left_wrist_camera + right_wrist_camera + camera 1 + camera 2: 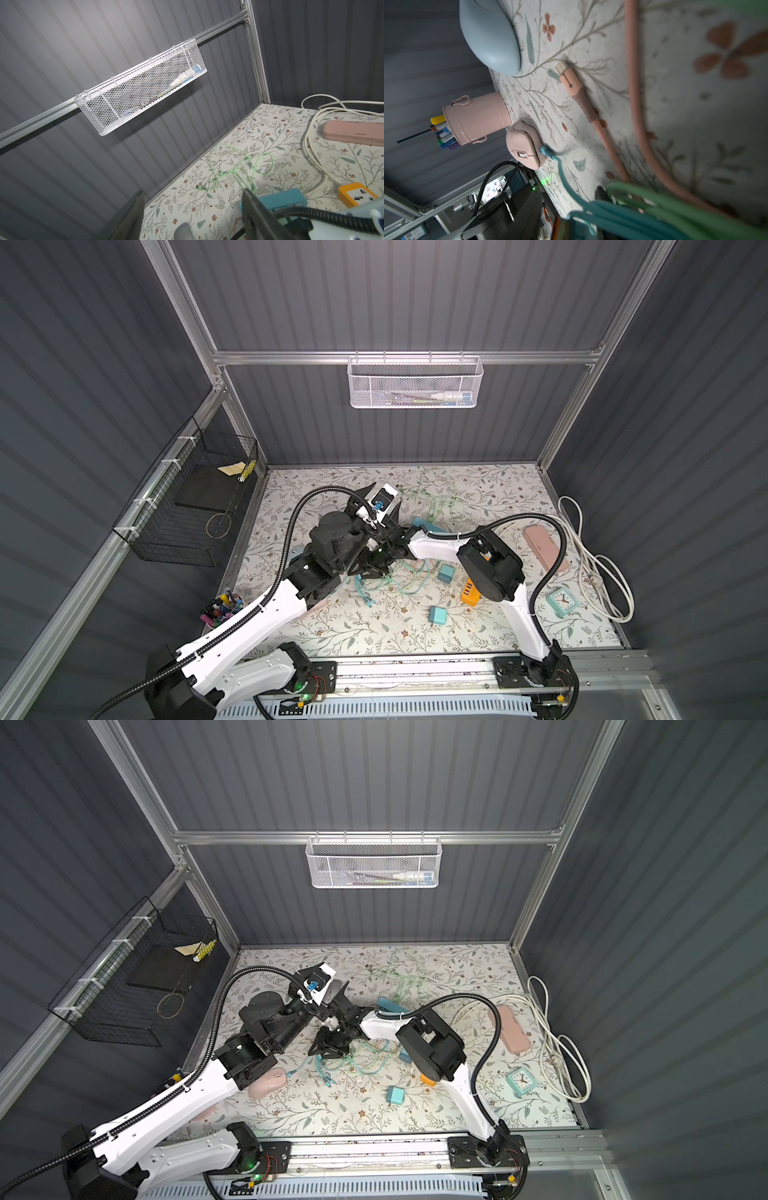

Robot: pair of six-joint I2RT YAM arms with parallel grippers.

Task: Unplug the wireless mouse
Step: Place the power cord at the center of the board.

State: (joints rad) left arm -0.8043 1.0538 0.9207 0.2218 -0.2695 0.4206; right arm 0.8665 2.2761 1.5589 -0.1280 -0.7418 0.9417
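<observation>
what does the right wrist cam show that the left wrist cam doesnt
Only the right wrist view: the pink mouse with the teal cable plugged into it, a pink bucket of markers near it, and a loose pink cable whose connector is plugged into nothing.
Only the left wrist view: the white mesh basket hung on the wall rail, the pink case, the white cord and the orange socket block.
Both: the floral tabletop and the grey ribbed wall.

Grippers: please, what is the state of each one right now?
Left gripper: open, holding nothing.
Right gripper: cannot tell; the teal cable runs up to it, blurred there.
</observation>
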